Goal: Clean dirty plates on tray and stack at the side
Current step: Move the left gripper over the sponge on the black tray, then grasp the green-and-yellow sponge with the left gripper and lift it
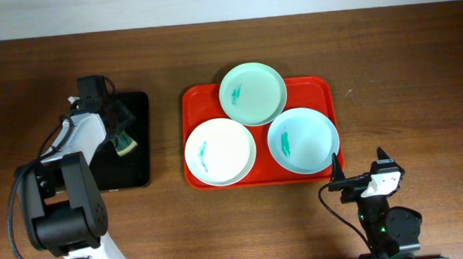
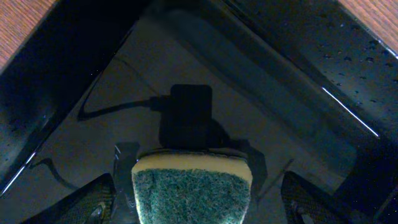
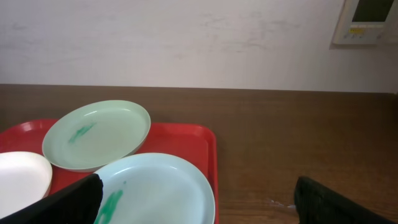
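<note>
Three plates lie on the red tray (image 1: 325, 89): a mint green plate (image 1: 253, 93) at the back, a white plate (image 1: 220, 151) at front left, and a light blue plate (image 1: 303, 140) at front right. Each has a teal-green smear. My left gripper (image 1: 122, 137) is over the black tray (image 1: 139, 110); its fingers stand open on either side of a green-and-yellow sponge (image 2: 193, 190), apart from it. My right gripper (image 1: 359, 180) is open and empty near the table's front, just right of the red tray. The right wrist view shows the blue plate (image 3: 161, 186), the green plate (image 3: 99, 134) and the white plate's edge (image 3: 22, 177).
The black tray (image 2: 261, 81) is wet, with droplets on its rim. Bare wooden table (image 1: 419, 80) lies to the right of the red tray. A wall stands behind the table (image 3: 186, 43).
</note>
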`<act>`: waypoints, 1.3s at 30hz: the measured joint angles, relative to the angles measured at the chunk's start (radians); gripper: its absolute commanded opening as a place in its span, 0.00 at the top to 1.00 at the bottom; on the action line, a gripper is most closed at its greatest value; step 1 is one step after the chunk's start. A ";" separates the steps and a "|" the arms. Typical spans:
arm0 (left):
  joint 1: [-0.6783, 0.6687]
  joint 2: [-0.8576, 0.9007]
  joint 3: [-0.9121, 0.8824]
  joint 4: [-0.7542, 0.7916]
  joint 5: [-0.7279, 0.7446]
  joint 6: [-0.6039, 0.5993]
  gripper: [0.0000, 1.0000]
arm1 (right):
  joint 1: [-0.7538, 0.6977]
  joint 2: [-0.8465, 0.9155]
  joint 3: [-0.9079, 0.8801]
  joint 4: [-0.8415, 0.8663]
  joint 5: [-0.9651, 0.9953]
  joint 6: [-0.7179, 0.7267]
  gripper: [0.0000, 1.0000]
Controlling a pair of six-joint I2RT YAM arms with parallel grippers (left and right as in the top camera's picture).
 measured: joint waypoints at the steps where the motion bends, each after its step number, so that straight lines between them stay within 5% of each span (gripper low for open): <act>1: 0.000 0.000 0.000 0.000 0.000 -0.001 0.22 | 0.000 0.000 0.000 0.000 0.000 0.000 0.01; 6: 0.000 0.027 0.000 0.008 0.000 0.001 0.26 | 0.000 0.000 0.000 0.000 0.000 0.000 0.01; 8: 0.000 0.032 0.000 0.013 -0.012 0.004 0.41 | 0.000 0.000 0.000 0.000 0.000 0.000 0.01; 11: 0.001 0.033 0.000 0.014 -0.018 0.004 0.84 | 0.000 0.000 0.000 0.000 0.000 0.000 0.02; 13: 0.001 0.034 0.000 0.014 -0.023 0.000 1.00 | 0.000 0.000 0.000 0.000 0.000 0.000 0.01; 16: 0.001 0.035 0.000 0.014 -0.027 0.003 1.00 | 0.000 0.000 0.000 0.000 0.000 0.000 0.01; 17: 0.001 0.035 0.000 0.014 -0.027 0.004 0.88 | 0.000 0.000 0.000 0.000 0.000 -0.001 0.02; 19: 0.001 0.036 0.000 0.014 -0.027 0.003 0.03 | 0.000 0.000 0.000 0.000 0.000 0.000 0.01; 27: 0.001 0.035 0.014 -0.069 -0.022 0.008 0.00 | 0.000 0.000 0.000 0.000 0.000 -0.001 0.01; 29: 0.001 0.035 0.021 -0.104 -0.009 0.009 0.24 | 0.000 0.000 0.000 0.000 0.000 0.000 0.02; 33: 0.008 0.029 0.023 -0.143 0.014 0.011 1.00 | 0.000 0.000 0.000 0.000 0.000 0.000 0.02; 36: 0.013 0.028 0.023 -0.150 0.035 0.010 1.00 | 0.000 0.000 0.000 0.000 0.000 0.000 0.01; 37: 0.012 0.027 0.023 -0.150 0.040 0.011 0.96 | 0.000 0.000 0.000 0.000 0.000 -0.001 0.01; 38: 0.012 0.027 0.023 -0.150 0.043 0.010 0.62 | 0.000 0.000 0.000 0.000 0.000 0.000 0.01; 39: 0.013 0.026 0.023 -0.150 0.047 0.008 0.00 | 0.000 0.000 0.000 0.000 0.000 0.000 0.01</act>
